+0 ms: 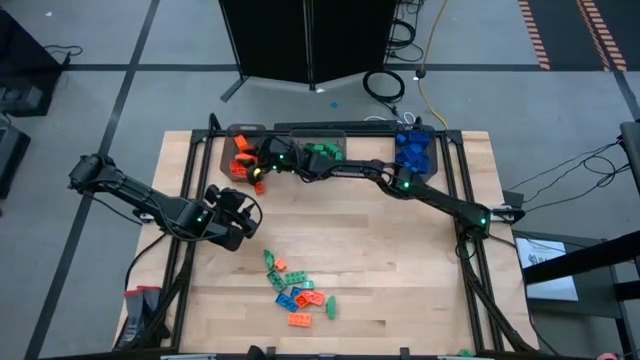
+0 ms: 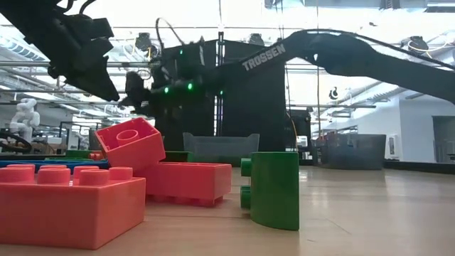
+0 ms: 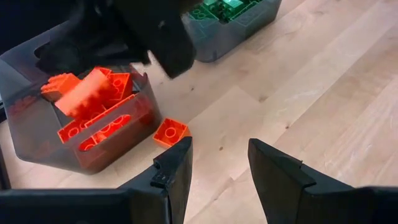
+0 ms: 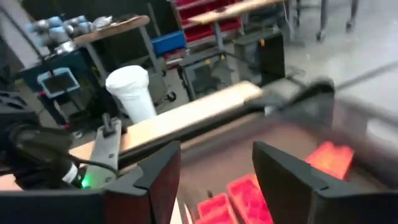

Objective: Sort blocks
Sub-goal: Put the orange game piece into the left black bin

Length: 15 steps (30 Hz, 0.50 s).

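Right pincer (image 1: pixel 262 160) hangs over the orange bin (image 1: pixel 236 143) at the bench's far edge, fingers spread, nothing pinched; left pincer (image 3: pixel 219 163) hovers mid-bench, spread and empty; the loose blocks (image 1: pixel 297 293) lie on the bench's near side, closest to the left arm.

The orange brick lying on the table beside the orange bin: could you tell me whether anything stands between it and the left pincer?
Nothing visible does: bare wood lies between the open left pincer and the orange brick, which sits just outside the orange bin.
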### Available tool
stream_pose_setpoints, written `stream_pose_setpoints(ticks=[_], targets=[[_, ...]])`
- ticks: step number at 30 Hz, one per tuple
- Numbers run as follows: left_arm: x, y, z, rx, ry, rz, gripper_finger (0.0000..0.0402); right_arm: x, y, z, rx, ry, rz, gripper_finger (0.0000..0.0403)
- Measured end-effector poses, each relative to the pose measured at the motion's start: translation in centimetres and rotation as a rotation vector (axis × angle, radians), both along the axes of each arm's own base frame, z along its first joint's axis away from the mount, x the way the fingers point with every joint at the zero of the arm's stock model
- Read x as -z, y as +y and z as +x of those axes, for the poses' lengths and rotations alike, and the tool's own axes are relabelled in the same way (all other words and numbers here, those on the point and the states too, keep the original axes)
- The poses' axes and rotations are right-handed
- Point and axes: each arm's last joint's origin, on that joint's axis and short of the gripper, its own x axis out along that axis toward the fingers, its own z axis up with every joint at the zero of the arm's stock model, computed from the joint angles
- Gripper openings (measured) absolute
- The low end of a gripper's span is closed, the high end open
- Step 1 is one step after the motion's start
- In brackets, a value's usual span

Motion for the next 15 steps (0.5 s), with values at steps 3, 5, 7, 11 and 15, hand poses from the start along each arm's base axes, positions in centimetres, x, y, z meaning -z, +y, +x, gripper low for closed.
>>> stream_pose_setpoints(ticks=[3, 5, 7, 11, 15], targets=[[0.0, 0.0, 0.0, 0.002, 0.002, 0.001, 0.0160, -3.0, 0.2, -0.5, -0.009, -0.005, -0.132, 0.0186], [0.0, 0.0, 0.0, 0.002, 0.002, 0.001, 0.0160, -6.2, 0.4, -1.2, -0.015, 0.013, -0.217, 0.0178], [0.0, 0.0, 0.0, 0.001, 0.000, 0.003, 0.0160, -10.0, 0.6, -2.5, 0.002, 0.042, -0.283, 0.0168], [-0.1, 0.0, 0.0, -0.004, -0.011, 0.025, 0.0160, -14.3, 1.3, -4.9, 0.080, 0.207, -0.358, 0.0137], [-0.4, 0.2, -0.1, -0.019, -0.041, 0.070, 0.0160, -12.4, 2.3, -5.7, 0.049, 0.473, -0.366, 0.0066]])
